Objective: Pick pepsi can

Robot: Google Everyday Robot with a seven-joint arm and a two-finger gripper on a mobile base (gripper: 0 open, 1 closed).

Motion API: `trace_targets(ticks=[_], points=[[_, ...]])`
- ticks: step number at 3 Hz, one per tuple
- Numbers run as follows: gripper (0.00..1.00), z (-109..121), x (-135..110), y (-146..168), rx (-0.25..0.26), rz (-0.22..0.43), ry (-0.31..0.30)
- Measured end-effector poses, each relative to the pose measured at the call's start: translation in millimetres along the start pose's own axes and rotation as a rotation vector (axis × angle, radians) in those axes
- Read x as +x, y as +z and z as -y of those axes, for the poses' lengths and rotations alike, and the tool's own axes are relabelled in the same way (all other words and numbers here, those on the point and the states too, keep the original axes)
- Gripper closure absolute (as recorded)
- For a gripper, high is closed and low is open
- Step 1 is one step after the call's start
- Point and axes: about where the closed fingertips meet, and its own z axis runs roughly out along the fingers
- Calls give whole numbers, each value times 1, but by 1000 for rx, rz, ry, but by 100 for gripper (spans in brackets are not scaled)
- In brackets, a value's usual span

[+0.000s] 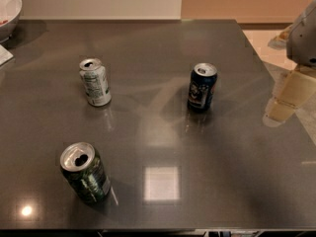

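Observation:
The pepsi can (202, 87) is dark navy blue with a silver top and a white-and-blue logo patch. It stands upright on the dark grey table (163, 132), right of the middle. My gripper (287, 98) is beige and hangs at the right edge of the view, over the table's right side. It is well to the right of the pepsi can and touches nothing.
A white-and-green can (95, 82) stands upright at the left middle. A dark green can (85, 173) stands near the front left. A white bowl (7, 11) sits at the back left corner. The table's right edge runs close under the gripper.

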Motion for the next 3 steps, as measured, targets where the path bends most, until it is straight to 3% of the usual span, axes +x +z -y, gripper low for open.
trace_targets(ticks=[3], points=[[0, 50, -34, 72, -57, 220, 113]])
